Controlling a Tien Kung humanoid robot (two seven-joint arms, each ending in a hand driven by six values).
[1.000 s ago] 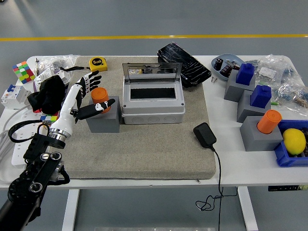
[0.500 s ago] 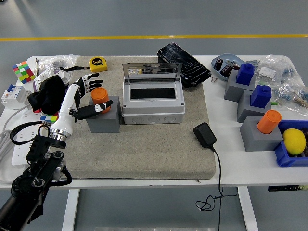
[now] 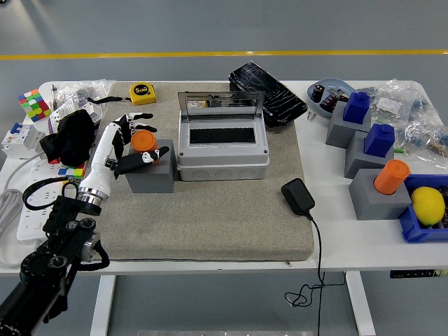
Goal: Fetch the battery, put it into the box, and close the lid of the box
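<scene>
A grey floor with a yellow line ran behind the white tabletop (image 3: 329,245), where a grey felt mat (image 3: 210,217) filled the centre of the frame. You had the left hand (image 3: 133,143) in from the lower left, reaching to the orange battery (image 3: 144,141), which stood in its grey block holder (image 3: 150,171) just left of the grey box (image 3: 222,150). Over the last second the hand had slid right and closed in: the fingers now sat behind the battery and the thumb lay across the holder's top in front of it, cupping it. The fingers were still part spread, and I could not tell whether any touched the battery, so I judged the grasp not yet made. The battery remained seated in the holder, and the box's clear lid (image 3: 221,103) stood upright and open, ready for it. The right hand was out of view. You were near the end of the reach; next you needed to pinch firmly and lift straight up, or the holder could drag along.
</scene>
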